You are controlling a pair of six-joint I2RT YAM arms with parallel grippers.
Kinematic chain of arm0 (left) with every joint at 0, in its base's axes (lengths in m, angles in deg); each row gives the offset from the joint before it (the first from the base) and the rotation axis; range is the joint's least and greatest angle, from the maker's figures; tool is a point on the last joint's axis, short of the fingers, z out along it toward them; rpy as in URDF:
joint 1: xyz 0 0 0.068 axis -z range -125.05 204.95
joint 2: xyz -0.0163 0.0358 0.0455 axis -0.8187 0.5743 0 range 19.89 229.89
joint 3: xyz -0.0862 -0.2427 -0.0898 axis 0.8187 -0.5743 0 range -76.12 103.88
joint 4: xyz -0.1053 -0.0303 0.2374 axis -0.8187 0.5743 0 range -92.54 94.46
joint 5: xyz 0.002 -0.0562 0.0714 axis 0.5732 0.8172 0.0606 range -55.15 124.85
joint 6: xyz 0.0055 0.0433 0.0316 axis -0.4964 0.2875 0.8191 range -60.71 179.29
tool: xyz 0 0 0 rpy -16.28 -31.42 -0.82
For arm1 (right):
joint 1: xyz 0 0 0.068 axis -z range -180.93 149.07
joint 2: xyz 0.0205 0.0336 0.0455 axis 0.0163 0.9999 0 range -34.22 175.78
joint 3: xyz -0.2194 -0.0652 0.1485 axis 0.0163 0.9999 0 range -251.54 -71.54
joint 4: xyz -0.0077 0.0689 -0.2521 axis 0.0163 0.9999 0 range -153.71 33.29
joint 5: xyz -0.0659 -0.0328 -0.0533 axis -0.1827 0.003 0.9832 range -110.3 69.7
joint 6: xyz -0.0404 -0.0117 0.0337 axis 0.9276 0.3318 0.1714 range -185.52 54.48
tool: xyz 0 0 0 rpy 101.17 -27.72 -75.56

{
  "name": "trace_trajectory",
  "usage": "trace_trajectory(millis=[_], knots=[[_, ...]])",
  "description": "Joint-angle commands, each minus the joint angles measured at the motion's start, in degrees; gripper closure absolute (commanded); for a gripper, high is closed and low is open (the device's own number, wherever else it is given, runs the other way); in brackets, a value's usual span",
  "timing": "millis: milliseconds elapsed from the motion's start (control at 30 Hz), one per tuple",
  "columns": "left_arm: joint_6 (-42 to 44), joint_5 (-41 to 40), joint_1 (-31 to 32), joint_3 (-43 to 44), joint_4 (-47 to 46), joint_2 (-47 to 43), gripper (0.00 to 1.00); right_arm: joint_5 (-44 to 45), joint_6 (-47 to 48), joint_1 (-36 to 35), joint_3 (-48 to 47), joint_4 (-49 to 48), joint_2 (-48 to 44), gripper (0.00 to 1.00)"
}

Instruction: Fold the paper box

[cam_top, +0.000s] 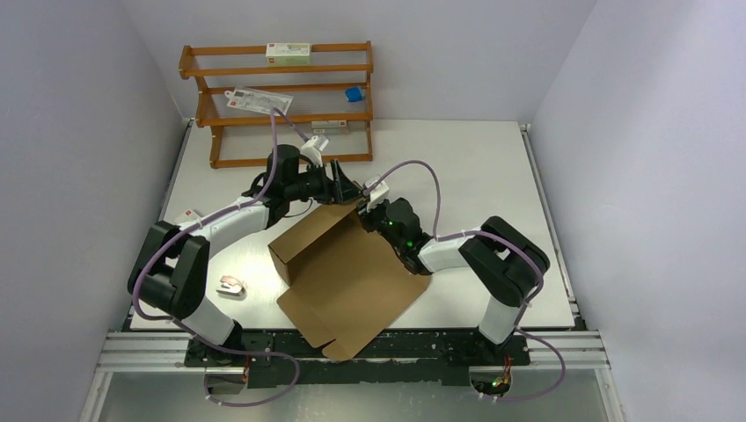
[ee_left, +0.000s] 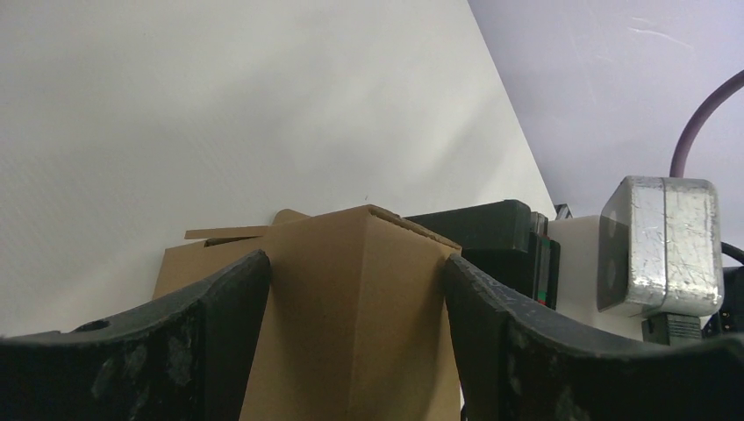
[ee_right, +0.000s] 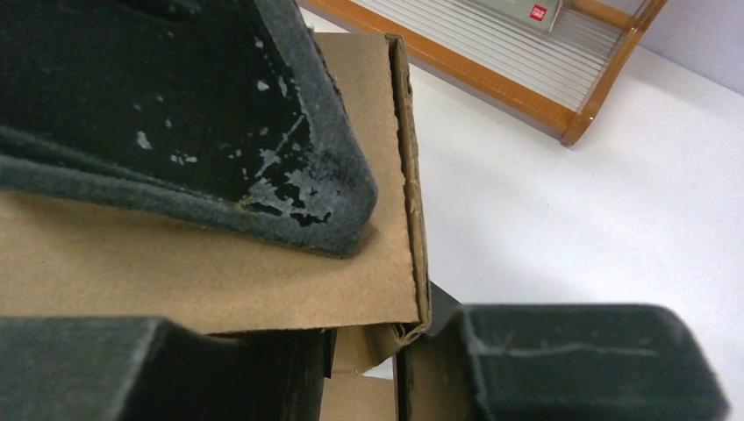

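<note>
1. The paper box lies partly folded at the middle of the worktop, between the two arms. One wall stands raised along its far-left side; flat panels reach to the near edge.
2. The left tool is at the raised far corner of the box. In the left wrist view its fingers are spread wide, and the folded cardboard corner fills the gap between them.
3. The right tool meets the same corner from the right. Its fingers stand slightly apart with the flap's edge between them; whether they pinch it cannot be told.
4. A finger of the left tool lies flat against the cardboard face in the right wrist view.
5. A wooden rack stands at the far left and carries a white carton.
</note>
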Motion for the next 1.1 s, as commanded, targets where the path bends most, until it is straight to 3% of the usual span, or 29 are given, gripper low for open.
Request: trace_trajectory(millis=[0,233,633,833,1067], knots=[[-1.1,4.6,0.7,-0.2,0.8,1.7,0.25,3.4,1.2,0.0,0.3,-7.5,2.2,0.73],[-3.0,6.3,0.7,-2.4,-2.2,0.8,0.25,11.6,-1.1,0.0,1.3,-12.9,4.5,0.87],[-6.7,9.1,0.7,-4.1,-7.1,0.6,0.26,15.2,-3.9,-0.1,-0.8,-9.6,4.5,0.86],[-3.0,4.0,0.7,-1.9,-0.7,-1.5,0.22,11.5,-4.1,-0.2,0.0,-8.6,2.0,0.69],[7.9,-16.4,0.5,7.9,16.9,-4.9,0.14,10.5,-6.3,-0.2,6.2,-7.2,-4.7,0.50]])
